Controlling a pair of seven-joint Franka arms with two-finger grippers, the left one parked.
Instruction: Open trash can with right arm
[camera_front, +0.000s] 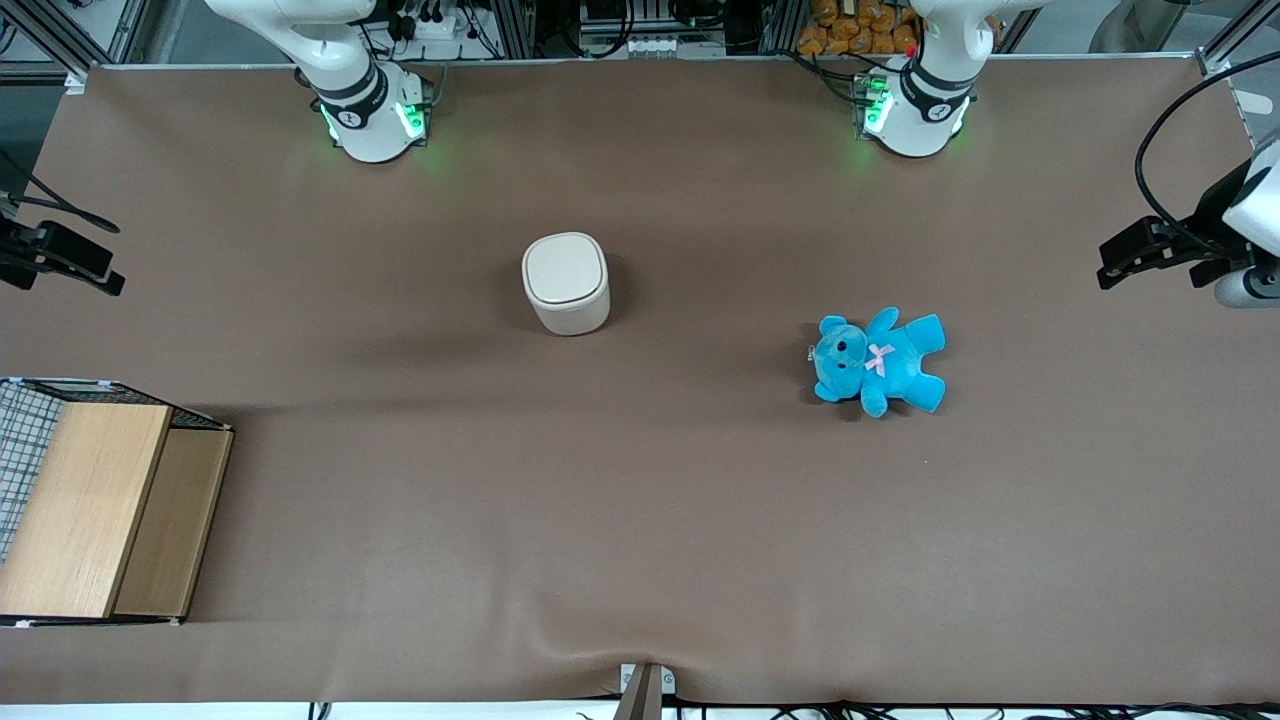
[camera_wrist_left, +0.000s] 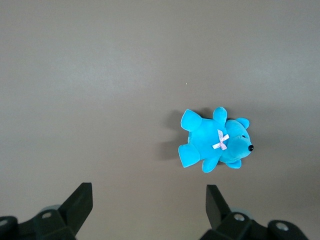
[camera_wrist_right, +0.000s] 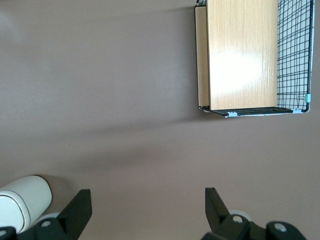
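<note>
The trash can (camera_front: 566, 283) is a small cream-white bin standing upright near the middle of the table, with its flat lid (camera_front: 565, 268) down. My right gripper (camera_wrist_right: 147, 210) is open and empty, held high over bare table. It is apart from the can, toward the working arm's end of the table, where its black body (camera_front: 70, 258) shows in the front view. Part of the can's side (camera_wrist_right: 22, 204) shows in the right wrist view, beside one finger (camera_wrist_right: 80, 210).
A wooden box with wire mesh (camera_front: 95, 505) stands at the working arm's end, nearer the front camera; it also shows in the right wrist view (camera_wrist_right: 242, 55). A blue teddy (camera_front: 880, 362) lies toward the parked arm's end.
</note>
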